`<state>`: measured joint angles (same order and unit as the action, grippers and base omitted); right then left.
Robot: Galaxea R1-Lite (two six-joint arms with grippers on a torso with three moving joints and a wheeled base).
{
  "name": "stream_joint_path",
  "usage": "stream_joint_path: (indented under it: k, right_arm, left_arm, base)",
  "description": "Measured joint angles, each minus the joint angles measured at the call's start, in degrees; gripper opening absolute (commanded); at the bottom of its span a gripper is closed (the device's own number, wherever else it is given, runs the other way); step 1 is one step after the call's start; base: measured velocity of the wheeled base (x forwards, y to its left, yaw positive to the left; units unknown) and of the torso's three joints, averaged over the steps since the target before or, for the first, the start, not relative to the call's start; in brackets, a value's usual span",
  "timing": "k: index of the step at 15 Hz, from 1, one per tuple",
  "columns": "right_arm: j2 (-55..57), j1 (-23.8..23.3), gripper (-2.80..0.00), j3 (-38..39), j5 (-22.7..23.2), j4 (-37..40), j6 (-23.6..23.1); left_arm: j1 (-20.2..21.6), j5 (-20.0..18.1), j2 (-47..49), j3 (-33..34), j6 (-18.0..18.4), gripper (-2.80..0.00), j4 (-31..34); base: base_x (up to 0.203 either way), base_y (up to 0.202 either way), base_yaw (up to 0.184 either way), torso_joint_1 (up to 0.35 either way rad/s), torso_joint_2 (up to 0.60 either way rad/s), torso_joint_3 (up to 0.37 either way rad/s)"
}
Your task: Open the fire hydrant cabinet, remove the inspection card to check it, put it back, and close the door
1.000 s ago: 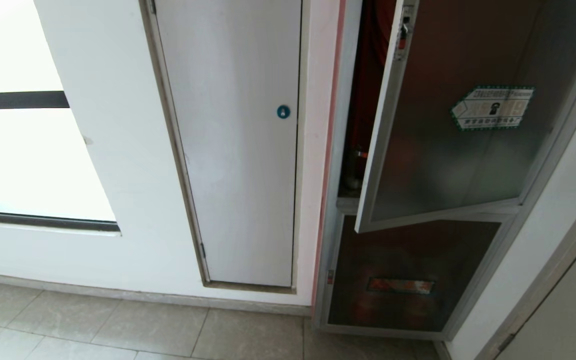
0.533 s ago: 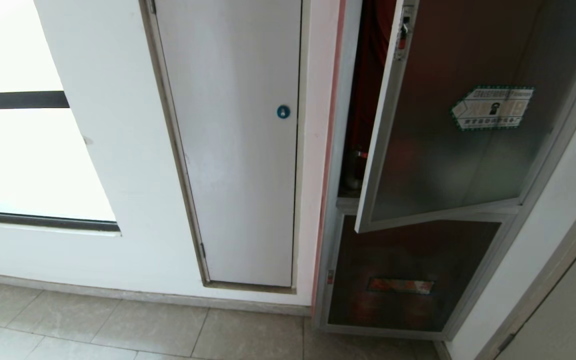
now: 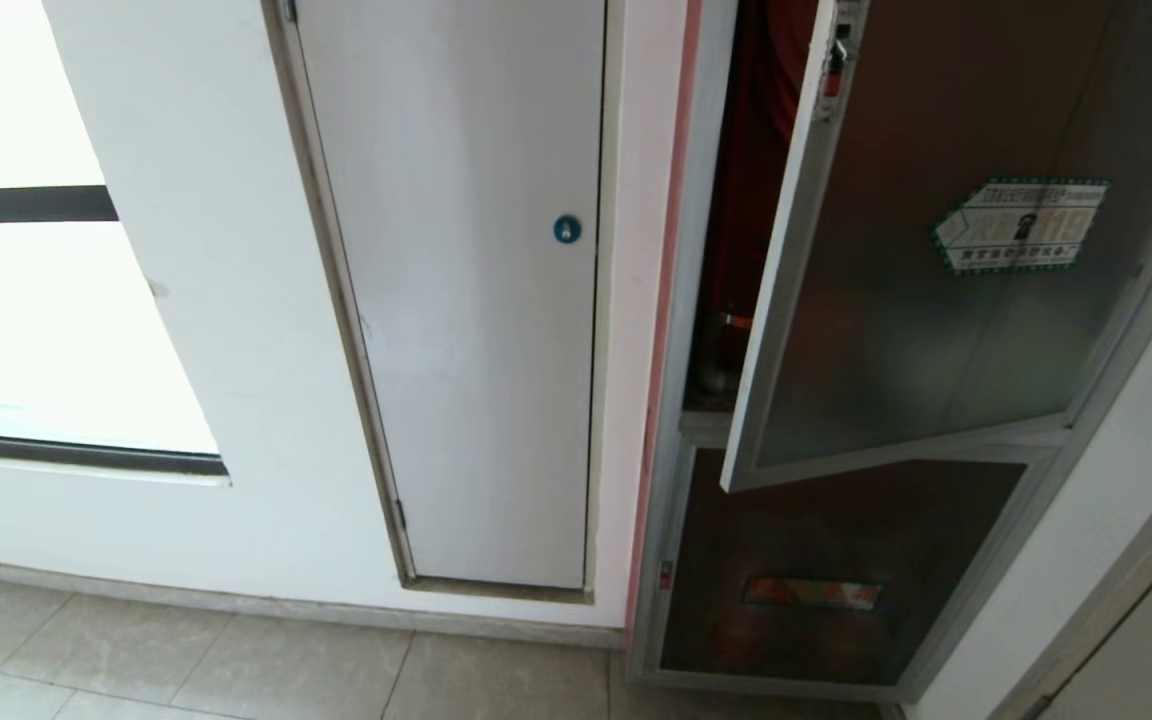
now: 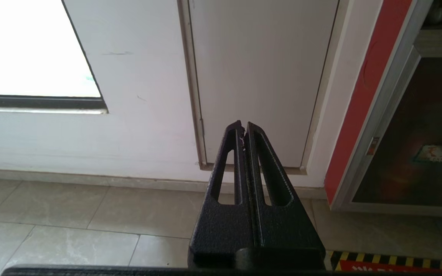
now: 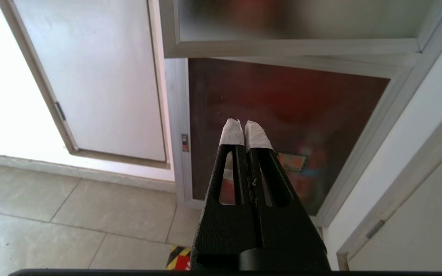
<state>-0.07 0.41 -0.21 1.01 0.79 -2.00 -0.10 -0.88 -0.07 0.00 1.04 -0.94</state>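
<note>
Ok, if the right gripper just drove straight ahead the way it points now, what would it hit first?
Most likely the lower dark glass panel of the fire hydrant cabinet, below the half-open door. The shut right gripper aims at it with nothing between, though depth is hard to judge.

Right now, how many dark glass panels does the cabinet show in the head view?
2. The door, swung partly open, fills the upper part of the fire hydrant cabinet; the lower dark glass panel sits shut beneath it. None seems hidden.
</note>
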Motion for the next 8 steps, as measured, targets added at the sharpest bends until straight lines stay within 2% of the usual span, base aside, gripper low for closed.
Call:
stream_joint_path:
  k: [8]
  right_arm:
    - [0.0, 0.0, -2.8, 0.0, 0.02, -0.02, 0.0]
  left_arm:
    - [0.0, 0.0, 0.0, 0.0, 0.01, -2.8, 0.0]
  base:
    - [0.198, 0.0, -0.001, 0.004, 0.0, 0.002]
